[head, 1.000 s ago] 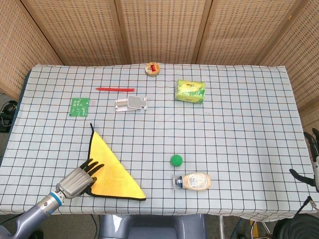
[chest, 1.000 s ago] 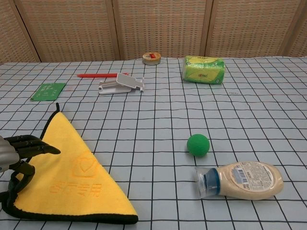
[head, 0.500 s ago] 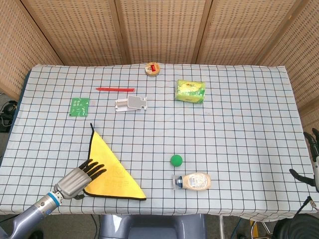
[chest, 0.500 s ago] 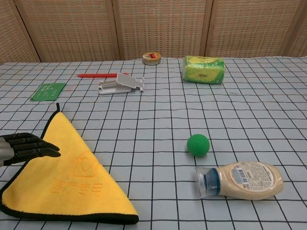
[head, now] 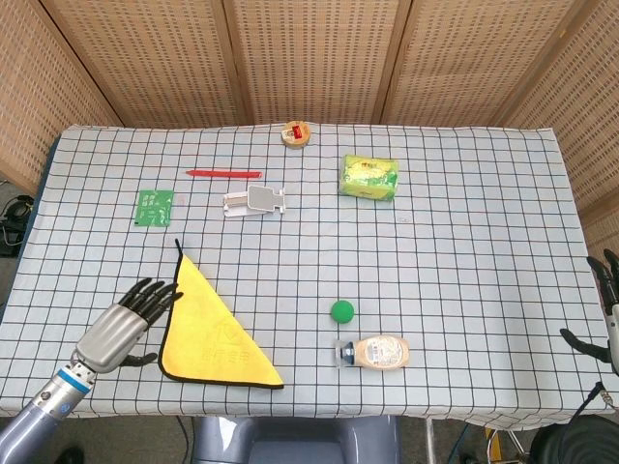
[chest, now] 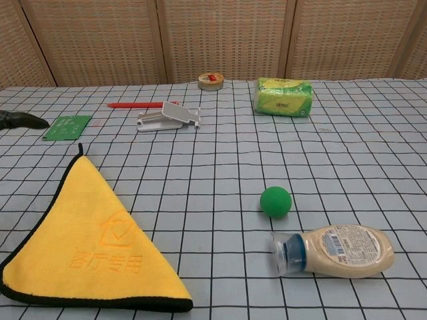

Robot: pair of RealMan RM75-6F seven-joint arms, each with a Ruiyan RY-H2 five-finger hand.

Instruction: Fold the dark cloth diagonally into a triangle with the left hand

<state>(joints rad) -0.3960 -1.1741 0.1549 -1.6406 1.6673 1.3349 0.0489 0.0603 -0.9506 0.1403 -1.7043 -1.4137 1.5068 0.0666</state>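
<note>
The cloth (head: 215, 335) lies folded as a triangle near the table's front left, its yellow side up and a dark hem along the edges; in the chest view the cloth (chest: 93, 243) fills the lower left. My left hand (head: 118, 326) hovers just left of it with fingers spread, holding nothing and clear of the fabric. Only dark fingertips (chest: 20, 121) of that hand show at the chest view's left edge. My right hand (head: 604, 307) peeks in at the far right edge, off the table, fingers apart and empty.
A green ball (head: 342, 310) and a lying sauce bottle (head: 375, 352) sit right of the cloth. Further back are a green card (head: 154, 207), a red pen (head: 224, 173), a white plastic device (head: 254, 201), a green packet (head: 370, 177) and a tape roll (head: 297, 133).
My left hand has lifted off the cloth's near-left corner and drawn back to the left. The cloth stays flat as a triangle.
</note>
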